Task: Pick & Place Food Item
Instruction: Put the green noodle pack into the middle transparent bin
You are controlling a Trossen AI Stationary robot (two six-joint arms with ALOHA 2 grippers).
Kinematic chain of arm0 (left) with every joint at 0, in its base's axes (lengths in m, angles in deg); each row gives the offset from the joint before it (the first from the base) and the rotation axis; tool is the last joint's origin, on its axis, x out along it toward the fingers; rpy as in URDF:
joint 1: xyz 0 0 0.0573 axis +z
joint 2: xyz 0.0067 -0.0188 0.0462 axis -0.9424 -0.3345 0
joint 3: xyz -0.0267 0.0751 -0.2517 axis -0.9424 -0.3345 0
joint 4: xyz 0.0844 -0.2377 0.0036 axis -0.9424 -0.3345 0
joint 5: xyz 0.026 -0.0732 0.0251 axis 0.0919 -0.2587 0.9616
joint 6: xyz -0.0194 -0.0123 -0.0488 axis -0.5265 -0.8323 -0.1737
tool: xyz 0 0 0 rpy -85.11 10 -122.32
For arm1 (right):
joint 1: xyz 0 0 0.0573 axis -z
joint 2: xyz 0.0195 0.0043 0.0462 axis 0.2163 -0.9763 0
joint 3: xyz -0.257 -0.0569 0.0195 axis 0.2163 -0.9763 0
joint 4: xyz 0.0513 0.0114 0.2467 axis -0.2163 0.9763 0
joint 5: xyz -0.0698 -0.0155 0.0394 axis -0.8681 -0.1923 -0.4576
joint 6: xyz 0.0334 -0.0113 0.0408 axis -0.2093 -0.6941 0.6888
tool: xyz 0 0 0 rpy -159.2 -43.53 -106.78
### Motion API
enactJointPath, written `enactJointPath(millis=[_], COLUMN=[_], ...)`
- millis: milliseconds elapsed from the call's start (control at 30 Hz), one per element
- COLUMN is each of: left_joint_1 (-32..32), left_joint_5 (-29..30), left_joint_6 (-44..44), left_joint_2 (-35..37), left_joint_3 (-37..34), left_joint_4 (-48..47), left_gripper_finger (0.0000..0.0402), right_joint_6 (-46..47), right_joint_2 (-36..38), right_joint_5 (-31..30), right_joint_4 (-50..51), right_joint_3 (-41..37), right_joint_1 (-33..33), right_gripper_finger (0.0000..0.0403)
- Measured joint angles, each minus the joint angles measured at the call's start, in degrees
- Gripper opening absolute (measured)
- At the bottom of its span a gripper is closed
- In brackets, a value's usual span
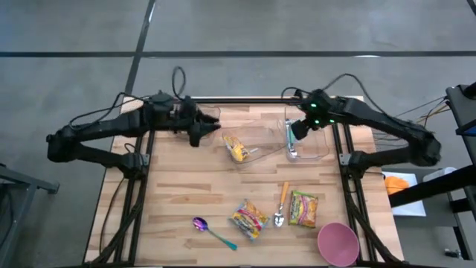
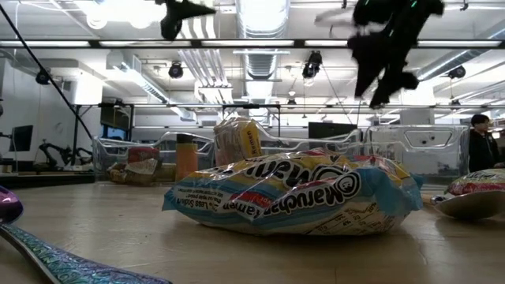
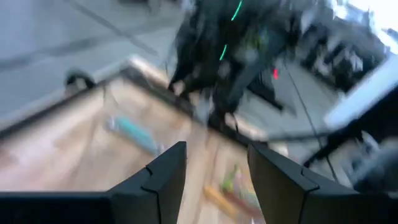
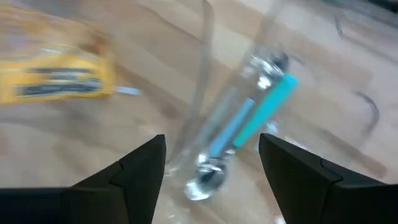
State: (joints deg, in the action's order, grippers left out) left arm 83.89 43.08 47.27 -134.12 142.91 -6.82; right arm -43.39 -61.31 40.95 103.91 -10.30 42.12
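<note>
Clear plastic bins sat side by side at the far end of the wooden surface (image 1: 193,186). The middle bin (image 1: 256,152) held a yellow snack packet (image 1: 236,147); the right bin (image 1: 316,145) held a spoon with a teal handle (image 1: 290,141). The right pincer (image 1: 297,134) hung just above that spoon, fingers spread wide and holding nothing; from its own wrist camera the spoon (image 4: 239,134) lay loose between and beyond the two dark fingers (image 4: 140,171). My reading: a release had just been made into the right bin.

The left pincer (image 1: 202,134) was moving high over the left bin, jaws partly parted and empty.

Food still out on the near half: a ramen packet (image 1: 249,218), a green-and-red packet (image 1: 303,208), with a wooden-handled spoon (image 1: 282,202) between them. A purple spoon (image 1: 212,231) lay nearer the left, a pink cup (image 1: 338,243) at the near right corner.

To do this step well, judged from the layout:
- lift the right arm straight up before swinging, so the fingers miss the bin wall;
- keep the jaws spread on the way out;
- approach the next packet from above, across its narrow side;
- crinkly wrappers may slip, so close on the bulk, not a corner.
</note>
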Motion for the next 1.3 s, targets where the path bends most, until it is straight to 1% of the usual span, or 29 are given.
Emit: enactJointPath(millis=[67,167,267,367,433,567,700,833,967,1133,1300], left_joint_1=[-1.03,-3.38,-5.90,-7.90,-8.65,-9.64,-10.19,-10.55,-11.07,-11.25,-11.26], left_joint_5=[-2.96,-7.38,-7.78,-8.04,-8.25,-7.87,-8.21,-7.84,-8.03,-8.00,-8.00], left_joint_6=[0.34,2.17,3.52,4.01,3.91,2.25,0.07,-0.18,-0.04,1.16,1.56], left_joint_2=[-0.07,-0.07,-0.02,-0.02,-0.02,-0.02,-0.04,-0.04,0.00,0.00,-0.01], left_joint_3=[-1.46,-2.62,-2.28,-1.92,-1.92,-2.27,-3.52,-4.29,-4.30,-4.30,-4.30], left_joint_4=[-2.01,-4.73,-5.97,-6.57,-7.80,-11.27,-13.55,-13.46,-13.23,-12.40,-12.36], left_gripper_finger=[0.0178,0.0178,0.0178,0.0178,0.0178,0.0178,0.0178,0.0178,0.0178,0.0178,0.0178], right_joint_6=[0.01,0.00,0.46,2.22,4.12,7.50,11.74,16.90,24.25,33.71,39.39], right_joint_2=[4.23,8.54,9.92,8.64,7.15,4.06,1.48,0.46,1.21,4.83,6.34], right_joint_5=[0.29,1.52,1.21,-0.10,-0.20,1.74,1.76,1.79,1.74,2.10,2.44], right_joint_4=[0.75,2.39,7.50,15.07,18.36,21.41,23.52,23.86,22.62,12.16,7.99], right_joint_3=[0.89,2.70,5.36,7.82,9.03,10.36,10.61,8.29,4.46,-2.71,-9.82], right_joint_1=[-2.18,-6.74,-12.68,-18.66,-22.76,-31.24,-37.76,-43.07,-47.53,-52.92,-56.26], right_gripper_finger=[0.0253,0.0253,0.0253,0.0253,0.0254,0.0254,0.0254,0.0254,0.0254,0.0254,0.0254])
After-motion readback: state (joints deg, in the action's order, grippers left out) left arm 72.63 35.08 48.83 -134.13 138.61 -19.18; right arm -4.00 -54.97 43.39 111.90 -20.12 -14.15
